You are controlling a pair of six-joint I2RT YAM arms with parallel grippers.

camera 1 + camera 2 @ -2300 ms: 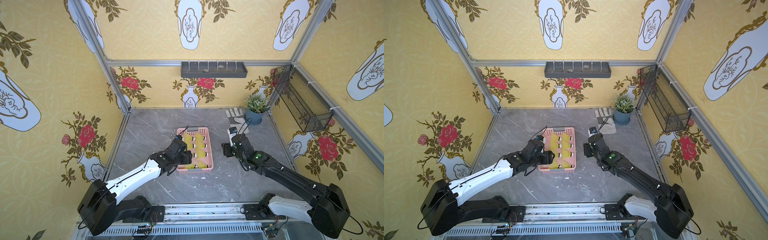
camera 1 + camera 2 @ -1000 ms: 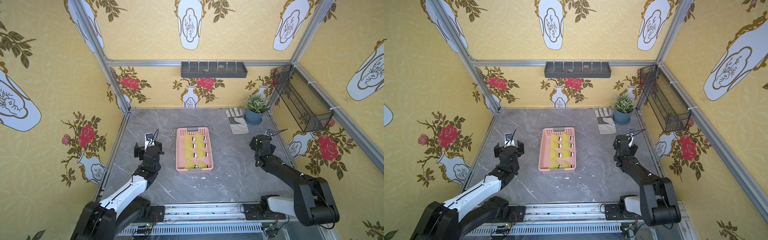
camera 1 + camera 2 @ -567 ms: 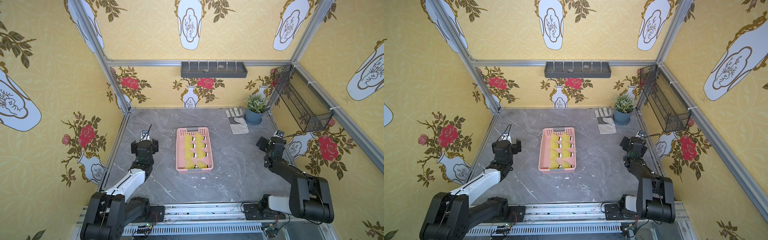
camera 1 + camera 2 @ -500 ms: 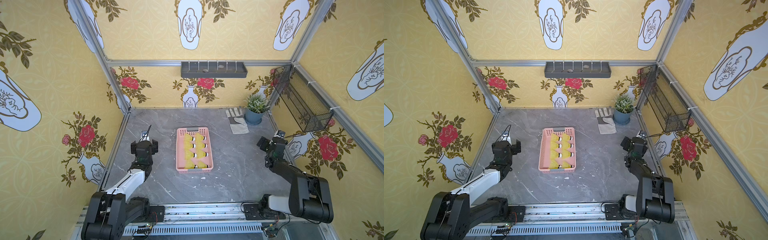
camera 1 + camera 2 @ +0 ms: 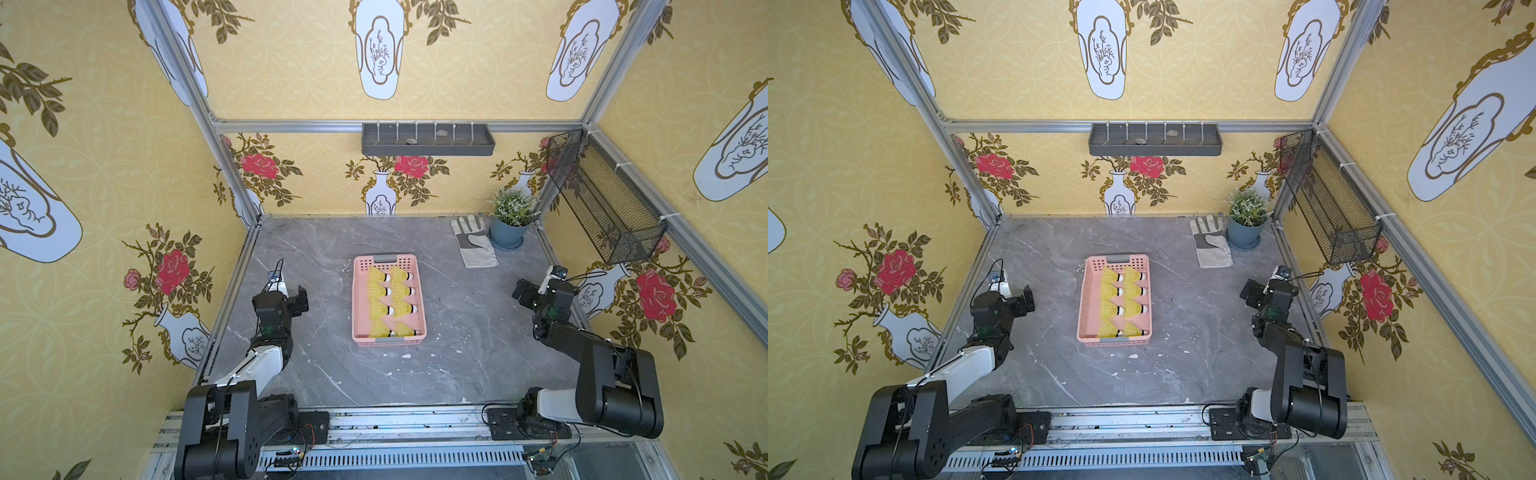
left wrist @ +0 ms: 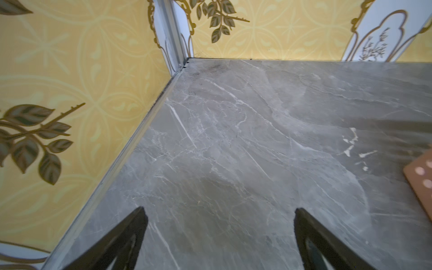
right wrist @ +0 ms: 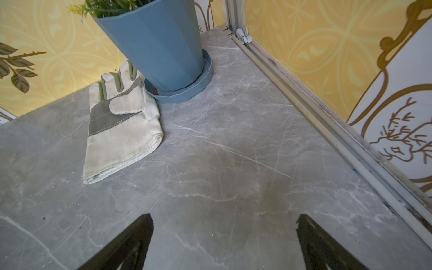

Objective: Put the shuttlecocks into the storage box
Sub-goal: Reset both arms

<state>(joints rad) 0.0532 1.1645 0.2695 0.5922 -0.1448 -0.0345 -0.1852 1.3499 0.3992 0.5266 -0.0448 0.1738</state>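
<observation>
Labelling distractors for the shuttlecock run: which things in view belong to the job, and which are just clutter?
Job:
- shuttlecocks, all lying inside the pink storage box
- left tool and right tool, both open and empty

Clutter:
- work glove
- potted plant
- grey wall tray
- black wire basket

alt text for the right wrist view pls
The open right claw hangs over a grey marble table, holding nothing. Ahead, a white glove lies beside a blue pot with a plant, in a corner of yellow walls.
</observation>
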